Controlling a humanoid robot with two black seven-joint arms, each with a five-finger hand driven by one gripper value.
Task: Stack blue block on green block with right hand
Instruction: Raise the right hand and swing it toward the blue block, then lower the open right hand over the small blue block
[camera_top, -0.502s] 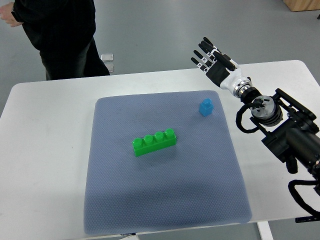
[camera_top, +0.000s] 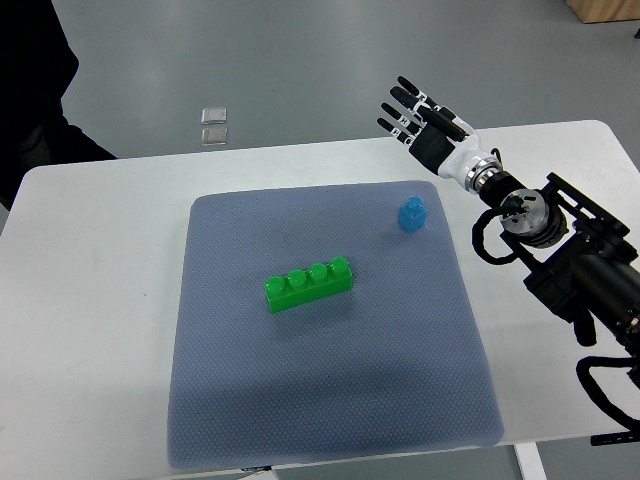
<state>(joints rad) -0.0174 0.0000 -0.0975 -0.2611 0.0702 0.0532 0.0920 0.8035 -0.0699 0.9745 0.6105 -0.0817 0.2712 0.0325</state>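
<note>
Bright even overhead light, soft faint shadows, mild sheen on white table (camera_top: 90, 300), sharp focus throughout

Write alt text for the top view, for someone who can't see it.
A black robotic right hand, fingers spread and empty, hovers above the far edge of a white table, beyond a small blue plastic block. The block stands on a grey-blue mat, apart from a long green four-stud plastic brick lying mid-mat.

The right arm (camera_top: 560, 245) reaches in from the right edge, wrist angled up and leftward, and its right hand (camera_top: 425, 125) hangs in the air with black fingers (camera_top: 400, 105) spread, holding nothing.
</note>
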